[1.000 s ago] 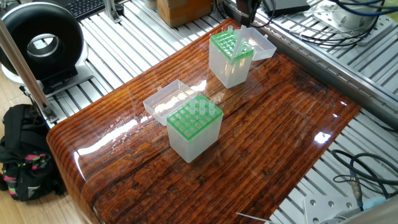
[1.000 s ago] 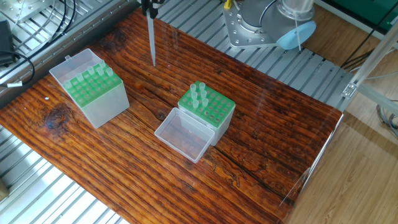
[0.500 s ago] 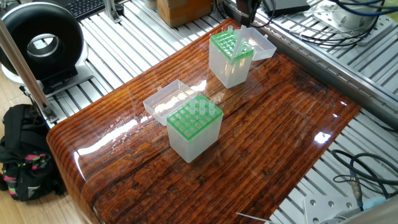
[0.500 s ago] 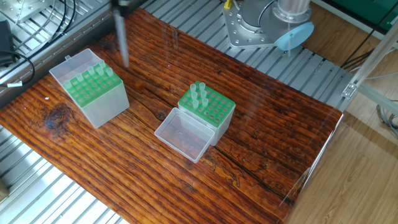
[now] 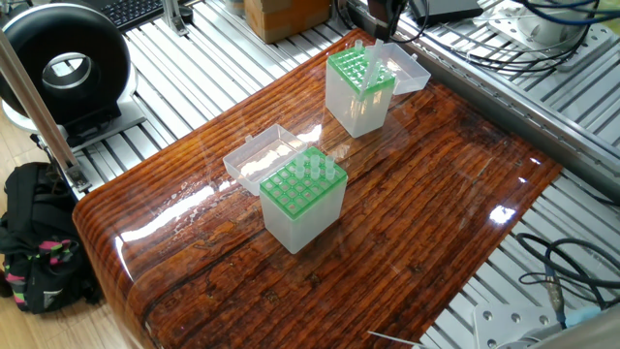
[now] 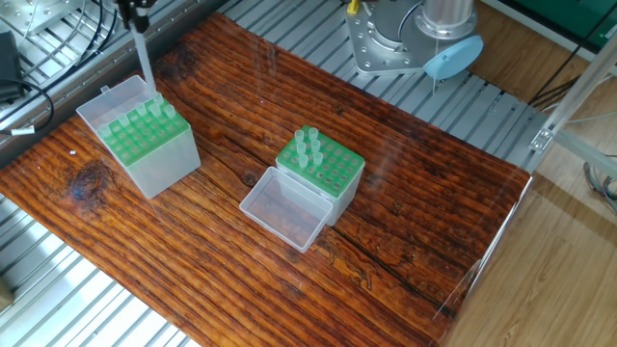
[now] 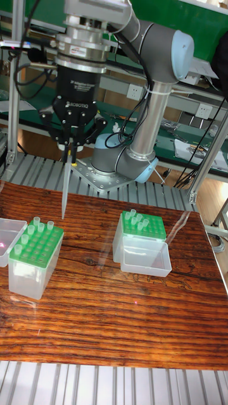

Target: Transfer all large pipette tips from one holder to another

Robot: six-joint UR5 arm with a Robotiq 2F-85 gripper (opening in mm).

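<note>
My gripper (image 7: 71,147) is shut on one large pipette tip (image 7: 65,186), a long translucent tube hanging straight down. In the other fixed view that tip (image 6: 144,60) hangs over the back edge of the left holder (image 6: 147,145), a clear box with a green rack. Its point is just above the rack, not touching it. Several tips (image 6: 152,114) stand in that holder's back rows. The right holder (image 6: 320,166) has several tips (image 6: 307,145) at its far corner. In the tall fixed view, the left holder (image 7: 33,259) is below the tip and the right holder (image 7: 140,237) stands apart.
Each holder's clear lid lies open beside it: one lid (image 6: 283,208) in front of the right holder, the other lid (image 6: 108,99) to the left of the left one. The arm's base (image 6: 390,43) is bolted at the table's far edge. Cables (image 5: 552,276) run along the metal frame.
My gripper has carried the tip leftward, from over the table's middle back to above the left holder. Both holders and their tips have stayed put.
</note>
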